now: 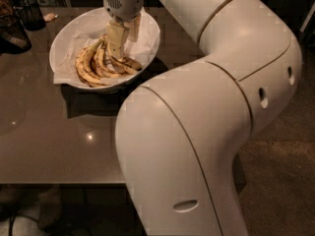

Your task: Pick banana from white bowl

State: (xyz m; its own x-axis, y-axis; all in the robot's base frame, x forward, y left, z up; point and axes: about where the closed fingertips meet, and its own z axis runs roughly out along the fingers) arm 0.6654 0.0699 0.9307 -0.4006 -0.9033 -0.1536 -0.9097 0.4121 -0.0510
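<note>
**A:** Where is the pincer?

**B:** The pincer hangs straight down from the wrist into the white bowl. Its tip is right at the banana.

**A:** Has it got hold of the fruit?

**B:** I cannot tell. It meets the cluster at its right side, but whether it is clamped on or only resting there does not show.

**A:** And the banana itself?

**B:** It lies in the bowl on crumpled white paper, towards the near side. The curved fruits fan out to the left, pale yellow with dark streaks.

**A:** Where does the bowl sit?

**B:** On the brown bench, towards its far edge. A dark mesh cup stands beyond it near the far left corner, apart from the bowl.

**A:** What fills the rest of the view?

**B:** The robot's pale arm. It is bulky and bends from the lower foreground up and over to the bowl, covering the right part of the bench.
</note>
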